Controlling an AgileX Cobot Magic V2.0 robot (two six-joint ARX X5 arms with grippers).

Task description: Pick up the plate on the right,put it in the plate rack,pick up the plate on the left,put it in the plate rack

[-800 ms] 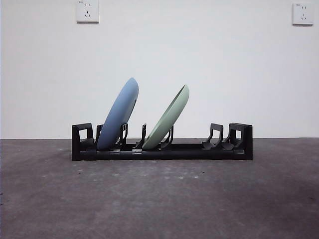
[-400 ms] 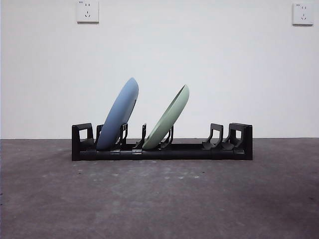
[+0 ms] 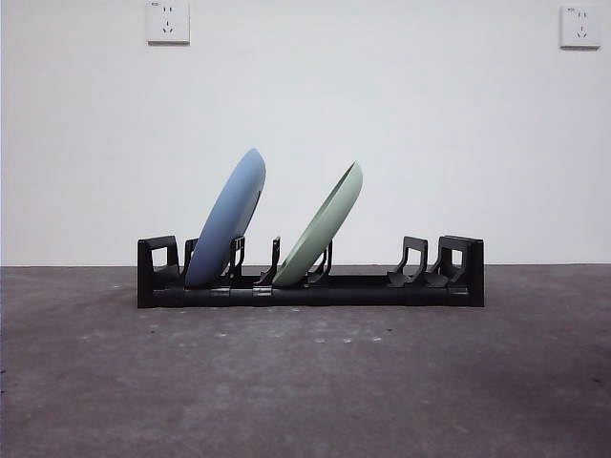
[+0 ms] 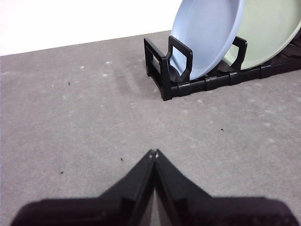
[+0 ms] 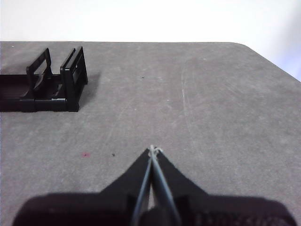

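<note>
Plates point(image 3: 229, 218) (blue, green point(image 3: 323, 227)) lean in the plate rack point(image 3: 310, 286).

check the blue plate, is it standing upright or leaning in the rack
Leaning. The blue plate sits in the plate rack with its top rim tilted toward the green plate, not vertical.

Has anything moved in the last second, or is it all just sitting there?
Nothing visibly changed. In the front view the blue plate and the green plate lean in the rack exactly as before. Both grippers, left and right, are shut and empty, away from the rack.
</note>
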